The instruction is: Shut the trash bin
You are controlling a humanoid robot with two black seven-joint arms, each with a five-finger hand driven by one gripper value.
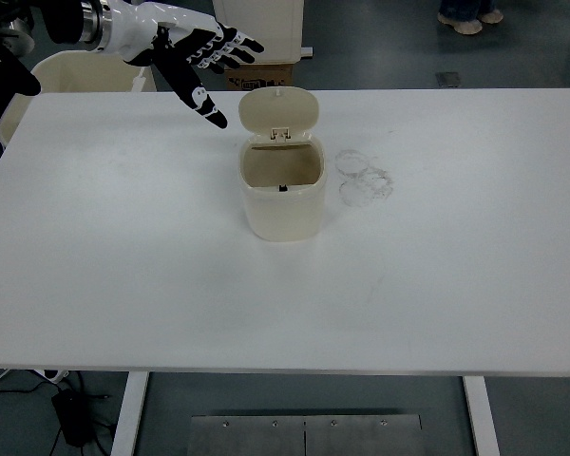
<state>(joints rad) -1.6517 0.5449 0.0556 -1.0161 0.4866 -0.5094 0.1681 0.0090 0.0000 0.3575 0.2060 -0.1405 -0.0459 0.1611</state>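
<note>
A small cream trash bin (283,195) stands near the middle of the white table (123,256). Its round lid (280,111) is hinged at the back and stands upright, so the inside of the bin is visible. My left hand (204,59) hovers above the table's far left part, just left of the raised lid and not touching it. Its black and white fingers (230,41) are spread flat and hold nothing. My right arm does not show.
Faint ring marks (364,177) lie on the table right of the bin. Beyond the far edge stand a white pedestal (259,28) with a cardboard box (260,74), and a person's feet (468,17) at the top right.
</note>
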